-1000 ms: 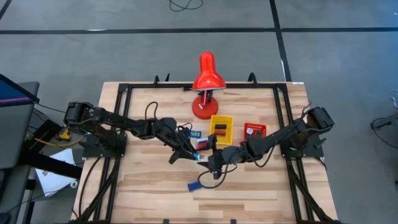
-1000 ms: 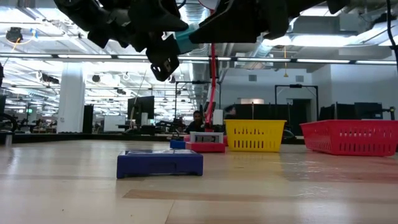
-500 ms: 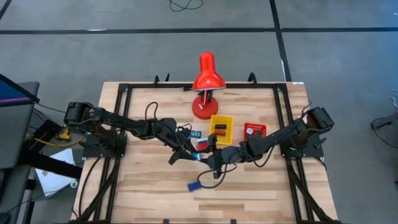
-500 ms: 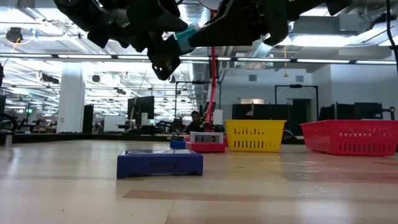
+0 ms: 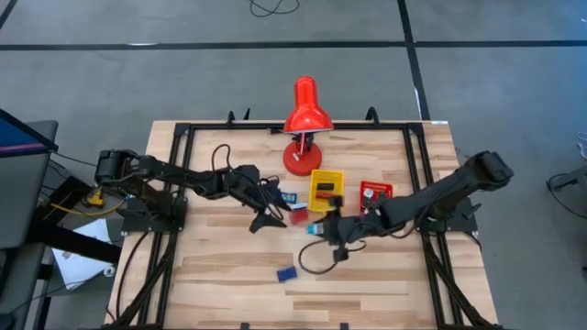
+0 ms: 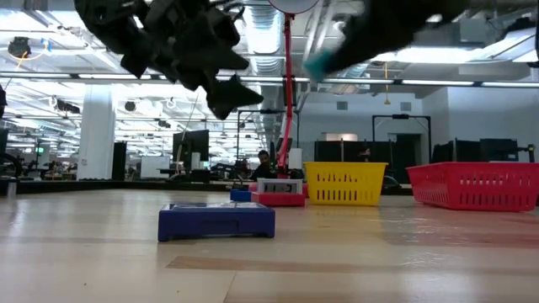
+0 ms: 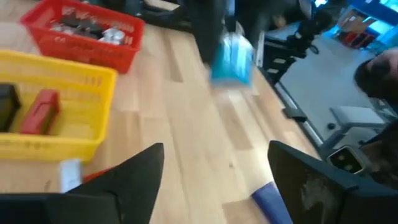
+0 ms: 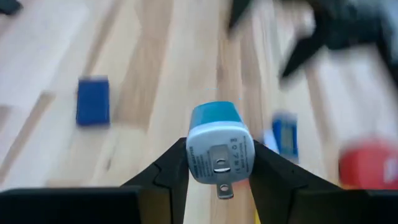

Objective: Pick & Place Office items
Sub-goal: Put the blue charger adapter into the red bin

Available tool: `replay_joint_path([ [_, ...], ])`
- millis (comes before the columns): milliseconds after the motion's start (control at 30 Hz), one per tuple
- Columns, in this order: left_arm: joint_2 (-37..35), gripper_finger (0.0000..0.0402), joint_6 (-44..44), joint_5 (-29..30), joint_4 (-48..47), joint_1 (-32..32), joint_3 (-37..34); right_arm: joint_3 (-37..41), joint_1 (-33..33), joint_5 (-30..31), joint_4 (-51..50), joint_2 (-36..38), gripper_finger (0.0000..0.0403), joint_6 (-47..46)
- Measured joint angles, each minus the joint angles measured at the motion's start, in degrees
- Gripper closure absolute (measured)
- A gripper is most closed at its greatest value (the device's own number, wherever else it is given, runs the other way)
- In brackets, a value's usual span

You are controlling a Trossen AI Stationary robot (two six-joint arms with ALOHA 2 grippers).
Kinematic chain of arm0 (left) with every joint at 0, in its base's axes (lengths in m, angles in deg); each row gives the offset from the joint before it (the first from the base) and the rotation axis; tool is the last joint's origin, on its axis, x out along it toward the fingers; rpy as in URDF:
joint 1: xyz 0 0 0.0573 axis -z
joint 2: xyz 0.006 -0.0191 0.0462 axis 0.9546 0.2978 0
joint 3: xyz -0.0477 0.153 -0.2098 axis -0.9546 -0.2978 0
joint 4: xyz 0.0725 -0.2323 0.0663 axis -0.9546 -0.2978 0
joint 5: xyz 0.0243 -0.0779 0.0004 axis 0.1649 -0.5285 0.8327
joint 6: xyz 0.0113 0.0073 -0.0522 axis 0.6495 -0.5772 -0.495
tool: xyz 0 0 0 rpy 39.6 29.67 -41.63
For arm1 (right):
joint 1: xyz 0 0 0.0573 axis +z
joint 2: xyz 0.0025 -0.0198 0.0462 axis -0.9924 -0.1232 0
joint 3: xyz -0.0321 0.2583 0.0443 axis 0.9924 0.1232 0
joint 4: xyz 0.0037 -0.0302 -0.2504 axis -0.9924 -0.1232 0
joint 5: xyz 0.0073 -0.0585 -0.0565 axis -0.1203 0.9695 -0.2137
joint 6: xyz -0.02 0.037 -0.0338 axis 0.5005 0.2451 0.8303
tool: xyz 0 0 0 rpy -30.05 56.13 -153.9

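A small teal-and-white plug-like block sits between the fingers of my right gripper, above the middle of the table; the low view shows it as a teal blur. My left gripper stands open a little to the left of it, with nothing between its fingers. A blue flat block lies flat on the wood nearer the front edge. A red piece and a small blue piece lie beside the yellow tray. My right gripper pinches the teal-and-white block by its two sides between its two fingers. The fingers slant down from the table's right side. The block's white face with a metal tab points back at the wrist camera. It is lifted clear of the table.
A red desk lamp stands at the far middle. The yellow tray holds a red and a black piece; the red tray to its right holds small bits. A black frame borders the table. Bare wood lies near the front edge.
My right gripper shut on the teal block that my left gripper held up. My left gripper then opened and let go, drawing back a little toward the far left. My right gripper carried the block toward the table's right, about level, rolling its wrist.
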Motion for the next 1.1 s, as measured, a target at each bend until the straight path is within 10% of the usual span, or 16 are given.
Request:
replay_joint_path([
  [233, 0.0, 0.0108, 0.1, -0.1, 8.0, -0.9, -3.5, 3.9, -1.3, 5.3, -27.3, 11.7, 0.0277, -25.8],
  [500, 0.0, 0.0109, 0.1, -0.1, 10.2, -0.9, -4.3, 16.1, -1.7, 7.8, -36.4, 26.2, 0.0277, -45.3],
  [1100, 0.0, 0.011, 0.1, -0.1, 10.7, -0.9, -4.2, 28.0, -9.1, 9.1, -36.1, 32.0, 0.0275, -48.7],
])
